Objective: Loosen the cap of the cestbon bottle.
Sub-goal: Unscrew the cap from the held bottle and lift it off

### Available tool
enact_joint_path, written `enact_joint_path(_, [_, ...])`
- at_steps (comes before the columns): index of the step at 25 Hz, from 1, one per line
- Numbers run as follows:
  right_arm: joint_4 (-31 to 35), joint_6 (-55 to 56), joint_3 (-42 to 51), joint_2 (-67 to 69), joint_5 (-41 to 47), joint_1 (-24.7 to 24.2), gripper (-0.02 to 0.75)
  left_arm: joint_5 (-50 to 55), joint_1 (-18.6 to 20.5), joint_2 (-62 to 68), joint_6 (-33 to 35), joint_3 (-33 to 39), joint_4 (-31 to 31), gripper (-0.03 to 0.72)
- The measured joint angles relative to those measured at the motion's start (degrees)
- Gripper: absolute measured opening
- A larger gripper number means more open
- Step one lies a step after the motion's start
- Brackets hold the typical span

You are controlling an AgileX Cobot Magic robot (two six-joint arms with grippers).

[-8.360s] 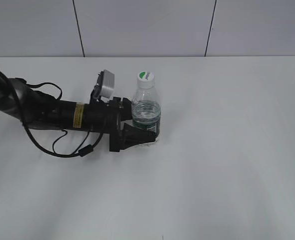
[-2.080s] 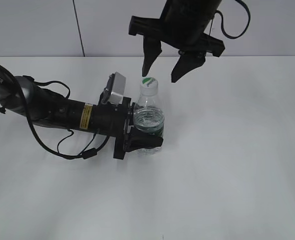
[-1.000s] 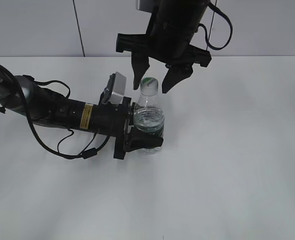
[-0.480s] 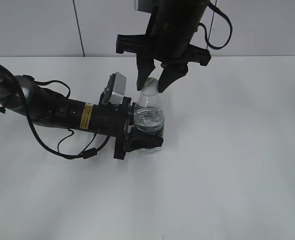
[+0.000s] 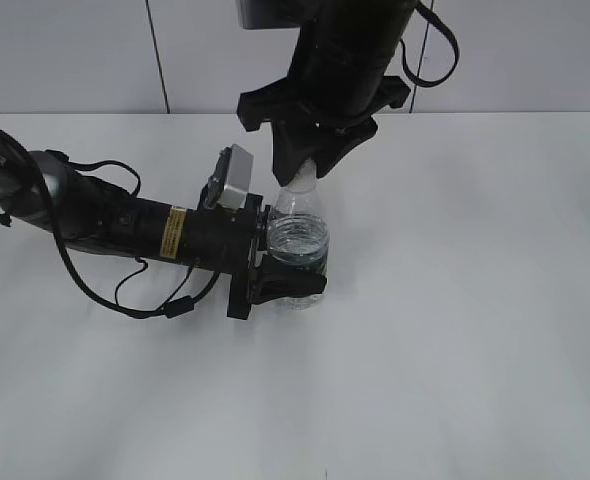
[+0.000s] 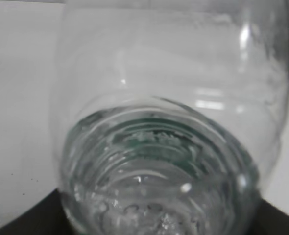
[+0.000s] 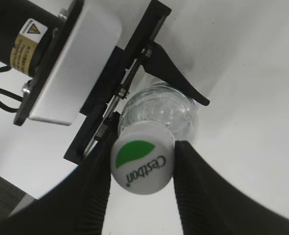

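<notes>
The clear Cestbon bottle (image 5: 297,240) stands upright on the white table, dark green label low on its body. My left gripper (image 5: 285,275) lies along the table from the left and is shut on the bottle's lower body; in the left wrist view the bottle (image 6: 169,147) fills the frame. My right gripper (image 5: 303,172) comes down from above and is shut on the cap. In the right wrist view the white cap (image 7: 142,164) with its green leaf mark sits pinched between both black fingers (image 7: 196,186) of my right gripper (image 7: 142,169). In the exterior view the cap is partly hidden by the fingers.
The white table (image 5: 455,330) stretches to the right and front. The left arm's black body and loose cables (image 5: 125,260) lie on the table at the left. A grey panelled wall (image 5: 535,50) stands behind.
My right gripper came down over the bottle top, closed its fingers onto the cap, and has turned about the cap since half a second ago. The left gripper and bottle stayed put.
</notes>
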Motion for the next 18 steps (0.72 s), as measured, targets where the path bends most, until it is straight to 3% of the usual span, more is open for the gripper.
enact_joint_path(18, [0.0,-34.4,0.0,0.0,0.2,0.0,0.3,-0.1,0.0,0.0,0.2,0.0,0.2,0.414])
